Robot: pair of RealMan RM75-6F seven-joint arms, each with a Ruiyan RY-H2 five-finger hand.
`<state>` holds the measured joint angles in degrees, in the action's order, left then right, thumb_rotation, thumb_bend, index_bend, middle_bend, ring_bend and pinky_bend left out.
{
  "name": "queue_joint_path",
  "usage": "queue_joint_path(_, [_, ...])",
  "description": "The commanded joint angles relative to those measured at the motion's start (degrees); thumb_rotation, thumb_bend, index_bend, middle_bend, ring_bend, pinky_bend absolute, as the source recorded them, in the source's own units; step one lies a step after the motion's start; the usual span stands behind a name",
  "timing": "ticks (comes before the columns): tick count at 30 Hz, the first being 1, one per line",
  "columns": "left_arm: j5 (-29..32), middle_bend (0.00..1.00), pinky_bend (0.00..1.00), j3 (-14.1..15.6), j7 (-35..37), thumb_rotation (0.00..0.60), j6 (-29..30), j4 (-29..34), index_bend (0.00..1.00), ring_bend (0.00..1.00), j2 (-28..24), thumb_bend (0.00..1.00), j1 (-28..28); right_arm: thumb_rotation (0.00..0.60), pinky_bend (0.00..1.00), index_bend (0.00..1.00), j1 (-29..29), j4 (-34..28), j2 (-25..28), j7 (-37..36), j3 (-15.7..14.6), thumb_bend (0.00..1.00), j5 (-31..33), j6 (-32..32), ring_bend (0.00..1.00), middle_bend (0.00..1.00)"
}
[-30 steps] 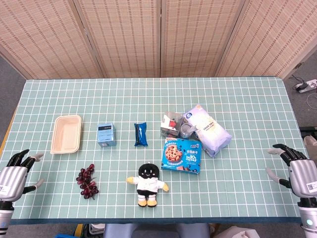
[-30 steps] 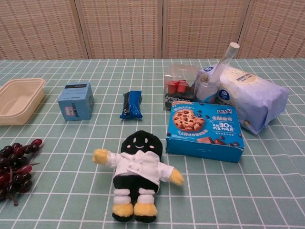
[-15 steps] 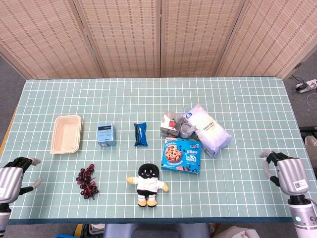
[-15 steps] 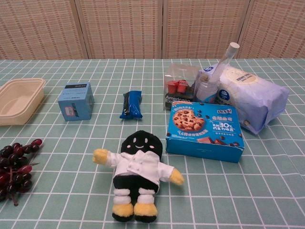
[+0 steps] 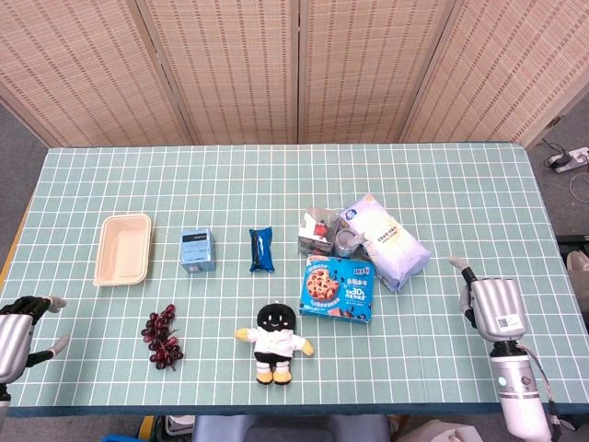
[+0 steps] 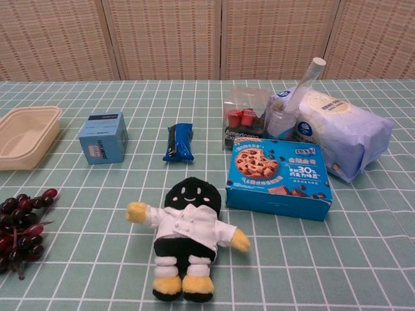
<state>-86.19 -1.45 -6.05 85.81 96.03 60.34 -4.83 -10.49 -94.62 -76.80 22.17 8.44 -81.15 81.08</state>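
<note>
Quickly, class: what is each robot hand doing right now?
Left hand: holds nothing, fingers apart.
Right hand: holds nothing; fingers cannot be told.

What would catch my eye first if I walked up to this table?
Probably the plush doll in its white jacket, lying face up at the near middle. To its right lies a blue cookie box, and a bunch of dark grapes sits at the near left edge.

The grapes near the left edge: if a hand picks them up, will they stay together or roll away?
The grapes appear joined on stems, so they would probably lift as one loose, floppy bunch. The round berries look smooth, so fingers may slip. If pushed, the bunch would likely drag rather than roll, though a berry could come off.
</note>
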Motion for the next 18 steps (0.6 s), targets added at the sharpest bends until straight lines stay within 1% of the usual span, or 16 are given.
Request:
queue_joint_path(1, [0.3, 0.44, 0.44, 0.0, 0.0, 0.6, -0.1, 0.5, 0.47, 0.33, -0.4, 0.19, 0.1, 0.6, 1.0, 0.24, -2.8, -2.1, -2.8, 4.5, 2.6, 1.0, 3.3, -2.0, 1.0, 1.0])
queue_joint_path(6, [0.7, 0.44, 0.44, -0.2, 0.5, 0.6, -0.3, 0.9, 0.47, 0.33, -1.0, 0.19, 0.2, 0.6, 1.0, 0.23, -5.7, -1.3, -5.2, 9.0, 4.5, 1.0, 6.6, -4.0, 1.0, 1.0])
queue_joint_path(10, [1.0, 0.44, 0.44, -0.3, 0.4, 0.6, -0.3, 0.9, 0.47, 0.34, -1.1, 0.19, 0.2, 0.6, 1.0, 0.21, -8.8, -1.1, -6.9, 14.2, 6.0, 1.0, 10.3, -6.5, 1.0, 1.0])
queue_joint_path(18, [1.4, 0.44, 0.44, -0.5, 0.5, 0.6, -0.5, 1.2, 0.47, 0.34, -1.4, 0.19, 0.2, 0.6, 1.0, 0.19, -13.1, -1.4, -10.6, 20.1, 7.1, 1.0, 13.9, -7.6, 1.0, 1.0])
